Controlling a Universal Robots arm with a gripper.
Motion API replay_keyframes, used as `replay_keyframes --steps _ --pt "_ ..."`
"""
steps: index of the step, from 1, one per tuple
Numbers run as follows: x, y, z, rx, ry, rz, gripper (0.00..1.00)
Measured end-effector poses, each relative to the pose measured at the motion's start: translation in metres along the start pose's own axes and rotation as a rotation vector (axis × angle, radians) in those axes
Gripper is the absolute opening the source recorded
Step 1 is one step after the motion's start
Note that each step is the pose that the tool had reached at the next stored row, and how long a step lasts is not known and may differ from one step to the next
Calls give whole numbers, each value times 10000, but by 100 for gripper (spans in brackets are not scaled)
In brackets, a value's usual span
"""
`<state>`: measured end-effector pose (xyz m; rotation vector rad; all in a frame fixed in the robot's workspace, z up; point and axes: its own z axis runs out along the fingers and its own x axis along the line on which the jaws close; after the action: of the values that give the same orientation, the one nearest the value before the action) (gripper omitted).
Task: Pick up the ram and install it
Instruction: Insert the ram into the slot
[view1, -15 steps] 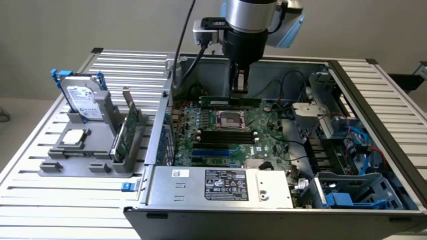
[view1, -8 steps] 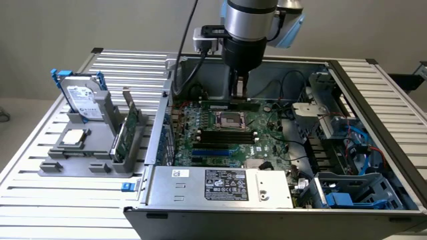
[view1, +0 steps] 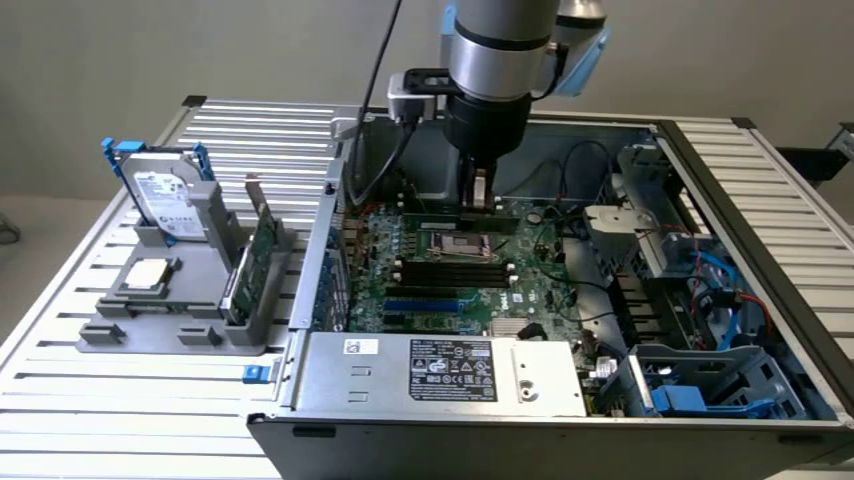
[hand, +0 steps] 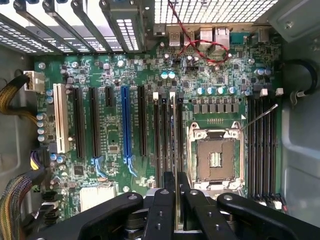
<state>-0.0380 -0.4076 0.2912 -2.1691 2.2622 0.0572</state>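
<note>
**Ram in tool, poised over memory slots**

Item: the ram (hand: 176, 215), thin green stick, seen edge-on, held upright.

Tool (hand: 176, 181): closed together on the ram, clamping its flat faces. Located inside the open computer case (view1: 441, 372), over the motherboard (hand: 115, 150).

Position: in line with the bank of long black slots (hand: 165, 135) just beside the empty processor socket (hand: 215, 155). Judged not yet seated. The lower edge does not yet touch a slot.

Hazards:
- Slight skew or sideways offset: likely to land the edge on a slot wall or in the neighbouring slot.
- Notch mismatch: likely to jam the stick.
- Closed end latches: likely to block seating.
- Uneven push: likely to seat one end alone.
- Slip in the clamp: possible under load.
- Red cable (hand: 200, 47): well apart, low concern.
</note>
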Motion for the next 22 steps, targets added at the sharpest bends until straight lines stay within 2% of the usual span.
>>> replay_keyframes --steps 22 --pt "101 -41 387 0 14 2 14"
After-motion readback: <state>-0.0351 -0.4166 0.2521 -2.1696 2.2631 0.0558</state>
